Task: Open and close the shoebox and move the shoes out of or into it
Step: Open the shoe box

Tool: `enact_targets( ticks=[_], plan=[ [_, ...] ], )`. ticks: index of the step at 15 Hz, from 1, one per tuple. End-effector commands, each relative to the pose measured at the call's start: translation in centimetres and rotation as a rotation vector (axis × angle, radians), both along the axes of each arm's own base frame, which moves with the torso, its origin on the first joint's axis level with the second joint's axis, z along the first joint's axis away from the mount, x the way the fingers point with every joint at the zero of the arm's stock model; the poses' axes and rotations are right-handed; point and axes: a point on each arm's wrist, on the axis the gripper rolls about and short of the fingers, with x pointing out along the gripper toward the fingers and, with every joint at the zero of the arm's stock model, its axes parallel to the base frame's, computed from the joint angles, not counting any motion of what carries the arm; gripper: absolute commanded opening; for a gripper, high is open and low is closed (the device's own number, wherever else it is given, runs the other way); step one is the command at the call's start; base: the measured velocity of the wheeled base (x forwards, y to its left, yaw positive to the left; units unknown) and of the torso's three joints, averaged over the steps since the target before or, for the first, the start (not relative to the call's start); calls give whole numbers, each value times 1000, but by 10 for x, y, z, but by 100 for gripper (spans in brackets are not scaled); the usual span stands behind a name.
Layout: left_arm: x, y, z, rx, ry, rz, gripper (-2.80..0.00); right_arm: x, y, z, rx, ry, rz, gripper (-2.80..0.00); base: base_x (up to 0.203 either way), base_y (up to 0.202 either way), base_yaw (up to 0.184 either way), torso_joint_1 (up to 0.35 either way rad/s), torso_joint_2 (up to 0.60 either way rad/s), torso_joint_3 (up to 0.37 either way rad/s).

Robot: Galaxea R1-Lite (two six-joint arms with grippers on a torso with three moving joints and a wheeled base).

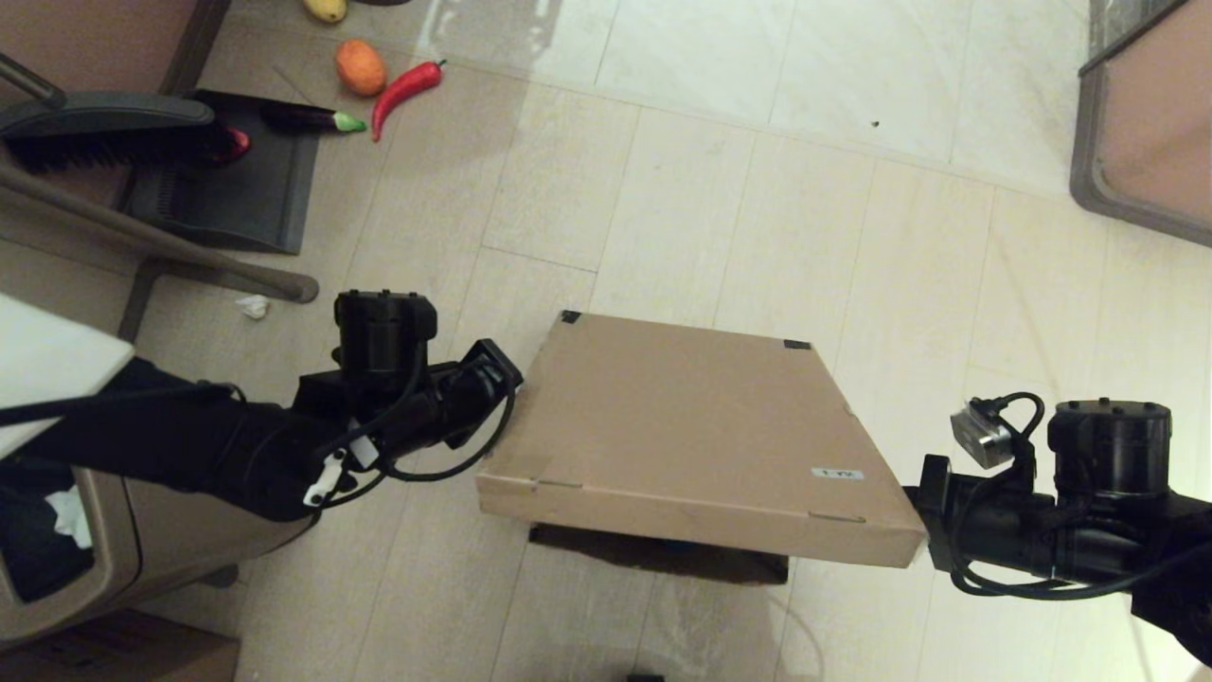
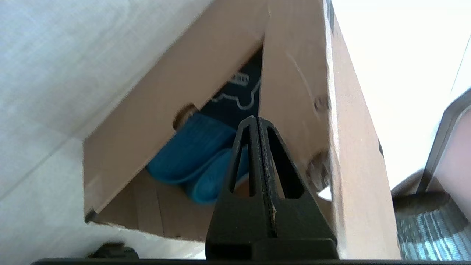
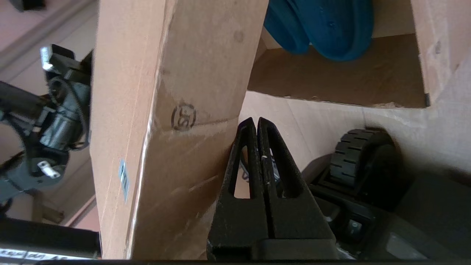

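The shoebox (image 1: 691, 426) stands on the floor with its brown lid lifted at the near edge and sloping down toward the far hinge. Its white label (image 1: 837, 473) sits near the right front corner. My left gripper (image 1: 509, 379) is shut and empty against the lid's left side flap; in its wrist view the gripper (image 2: 256, 118) points into the gap. The teal-blue shoes (image 2: 191, 147) lie inside, one bear outline (image 2: 235, 99) showing. My right gripper (image 1: 923, 519) is shut and empty at the lid's right front corner, beside the flap (image 3: 198, 92). The shoes (image 3: 331, 29) show beyond it.
A brown trash bin (image 1: 57, 559) and a darker cardboard box (image 1: 123, 654) stand at the near left. A dustpan (image 1: 237, 180), an eggplant (image 1: 303, 118), a red chili (image 1: 405, 90) and an orange fruit (image 1: 361, 66) lie at far left. Furniture (image 1: 1146, 133) fills the far right.
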Motion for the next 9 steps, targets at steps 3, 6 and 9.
enact_targets(
  ticks=[3, 6, 9],
  plan=[
    [13, 18, 14, -24, -48, 61, -280, 0, 0, 10, 12, -36, -2, -280, 0, 0, 0, 0, 0, 0],
    [17, 32, 23, -30, -65, 100, -280, 1, 0, 18, 35, -51, -6, -280, 0, 0, 0, 0, 0, 0],
    [17, 42, 27, -33, -73, 127, -280, 5, 1, 30, 69, -69, -17, -280, 0, 0, 0, 0, 0, 0]
  ],
)
